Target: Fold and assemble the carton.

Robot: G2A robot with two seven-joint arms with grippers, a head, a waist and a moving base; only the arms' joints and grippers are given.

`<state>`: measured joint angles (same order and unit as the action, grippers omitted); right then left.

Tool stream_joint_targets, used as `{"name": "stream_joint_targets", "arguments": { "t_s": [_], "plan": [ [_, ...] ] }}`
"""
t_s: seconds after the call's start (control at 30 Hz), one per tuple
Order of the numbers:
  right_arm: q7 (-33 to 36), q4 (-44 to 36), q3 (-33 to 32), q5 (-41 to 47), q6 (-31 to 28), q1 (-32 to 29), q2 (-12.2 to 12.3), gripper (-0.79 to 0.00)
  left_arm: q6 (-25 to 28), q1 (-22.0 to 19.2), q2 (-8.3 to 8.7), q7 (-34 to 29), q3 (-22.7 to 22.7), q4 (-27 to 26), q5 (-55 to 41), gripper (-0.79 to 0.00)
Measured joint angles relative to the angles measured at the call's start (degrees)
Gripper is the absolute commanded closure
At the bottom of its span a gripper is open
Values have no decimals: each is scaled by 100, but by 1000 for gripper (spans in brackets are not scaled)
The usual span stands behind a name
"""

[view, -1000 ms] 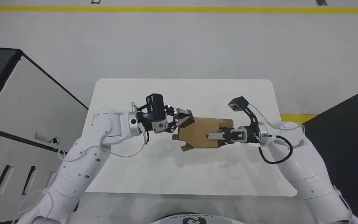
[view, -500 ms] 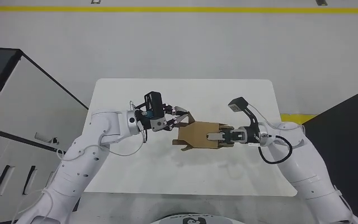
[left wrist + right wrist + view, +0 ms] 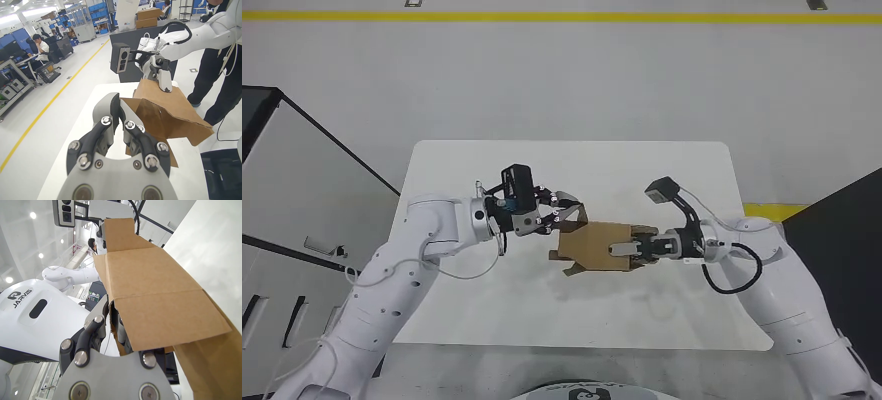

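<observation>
my right tool point(image 3: 113, 321) is clamped shut on one end of the carton point(image 3: 592, 245), with a cardboard wall pinched between the fingers. from my left wrist cam you can see its upper finger pressing flat on the carton's top panel. the carton is brown, half opened and lying lengthwise over the middle of the white surface point(image 3: 662, 170), right between my two arms. the end flaps nearest my left side are splayed open, and one hangs down toward the surface. my left tool point(image 3: 118, 106) is at that open end, closed down to a thin slit with nothing in it that i can see. one finger sits right beside a flap edge.
</observation>
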<state>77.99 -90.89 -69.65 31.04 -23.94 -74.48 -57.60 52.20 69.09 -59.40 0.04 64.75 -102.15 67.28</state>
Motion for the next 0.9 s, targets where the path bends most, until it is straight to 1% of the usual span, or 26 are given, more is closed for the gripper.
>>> {"name": "stream_joint_targets", "arguments": {
  "t_s": [0.23,0.33,0.73,0.9],
  "plan": [
    [-44,71,0,-22,-39,37,7,0,-32,-60,-13,17,-44,103,0,0],
    [-126,126,-87,-4,-96,8,21,0,-118,-45,-9,34,8,186,21,0],
    [-299,324,-321,533,-248,-125,40,0,-312,13,16,196,276,350,-44,0],
    [-407,307,-515,751,-684,-91,40,0,-360,49,18,330,330,344,-59,0]
  ]
}}
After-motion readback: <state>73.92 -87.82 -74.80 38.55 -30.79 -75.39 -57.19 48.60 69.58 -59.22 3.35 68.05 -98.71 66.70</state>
